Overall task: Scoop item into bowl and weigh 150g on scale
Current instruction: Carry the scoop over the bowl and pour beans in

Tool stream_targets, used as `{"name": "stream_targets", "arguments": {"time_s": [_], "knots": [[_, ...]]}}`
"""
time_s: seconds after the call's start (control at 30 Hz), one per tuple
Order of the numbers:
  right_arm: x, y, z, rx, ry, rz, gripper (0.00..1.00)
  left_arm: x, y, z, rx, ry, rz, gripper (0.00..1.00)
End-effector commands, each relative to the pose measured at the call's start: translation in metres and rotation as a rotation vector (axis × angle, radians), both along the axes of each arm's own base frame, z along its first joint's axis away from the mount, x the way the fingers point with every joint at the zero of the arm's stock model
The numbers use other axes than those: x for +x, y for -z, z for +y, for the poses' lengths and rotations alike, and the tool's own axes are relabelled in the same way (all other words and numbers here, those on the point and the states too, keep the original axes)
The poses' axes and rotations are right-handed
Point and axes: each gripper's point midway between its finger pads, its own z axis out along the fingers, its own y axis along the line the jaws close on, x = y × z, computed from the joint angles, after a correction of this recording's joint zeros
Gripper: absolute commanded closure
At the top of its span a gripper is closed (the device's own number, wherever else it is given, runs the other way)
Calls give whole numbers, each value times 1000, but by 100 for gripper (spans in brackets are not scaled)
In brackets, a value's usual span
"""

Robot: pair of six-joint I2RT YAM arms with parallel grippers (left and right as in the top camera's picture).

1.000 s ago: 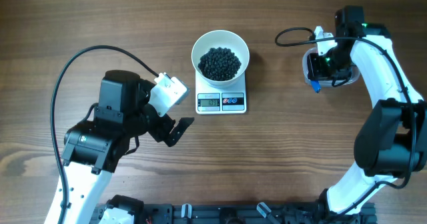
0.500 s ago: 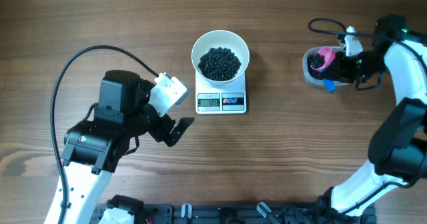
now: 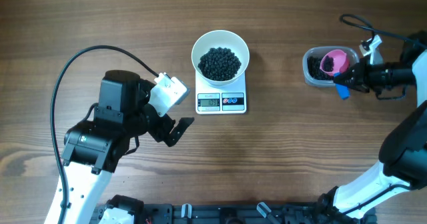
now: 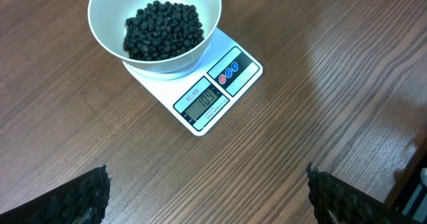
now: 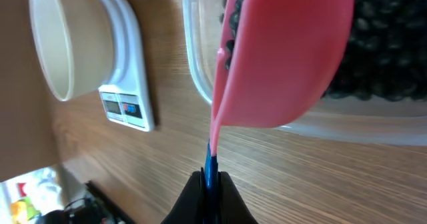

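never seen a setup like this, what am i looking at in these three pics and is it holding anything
Two robot arms work at a wooden table. One picture looks down from above; the other two come from a camera on each wrist. In the middle, a white bowl of black beads sits on a scale. The left claw is open and empty. The right claw is shut on the blue handle of a pink scoop, at a clear tub of more beads.

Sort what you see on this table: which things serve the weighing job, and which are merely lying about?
Belong to the job: beans; bowl, standing on the scale; clear tub of more beans; pink scoop, held by the right gripper.

Just there: left gripper, open and empty; black cable looping by the left arm.
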Motion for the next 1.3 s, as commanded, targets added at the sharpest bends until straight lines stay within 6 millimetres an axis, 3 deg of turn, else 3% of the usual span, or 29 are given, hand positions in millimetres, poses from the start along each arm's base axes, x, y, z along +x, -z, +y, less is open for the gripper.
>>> {"name": "stream_targets", "arguments": {"time_s": [0.0, 0.1, 0.2, 0.3, 0.4, 0.47, 0.57, 0.7, 0.8, 0.93, 1.17, 1.27], "knots": [[7, -16, 17, 133, -7, -56, 96, 3, -9, 0, -15, -5, -16, 0], [9, -30, 32, 198, -7, -67, 96, 3, -9, 0, -15, -5, -16, 0], [14, -50, 69, 237, -60, -97, 96, 4, -9, 0, -15, -6, -16, 0], [23, -61, 113, 233, -109, -101, 96, 3, -9, 0, -15, -5, -16, 0], [32, -75, 172, 229, -207, -164, 96, 3, -9, 0, -15, -5, -16, 0], [34, -76, 204, 177, -274, -213, 96, 3, -9, 0, -15, -5, -16, 0], [35, -63, 235, 38, -353, -272, 96, 3, -9, 0, -15, -5, -16, 0], [51, -39, 245, -318, -394, -390, 96, 3, -9, 0, -15, -6, -16, 0], [55, -32, 248, -620, -534, -522, 96, 3, -9, 0, -15, -5, -16, 0], [63, -71, 251, -979, -662, -718, 96, 3, -9, 0, -15, -5, -16, 0], [62, -75, 244, -1122, -757, -741, 96, 3, -9, 0, -15, -5, -16, 0], [51, -79, 262, -960, -723, -752, 96, 3, -9, 0, -15, -5, -16, 0]]}}
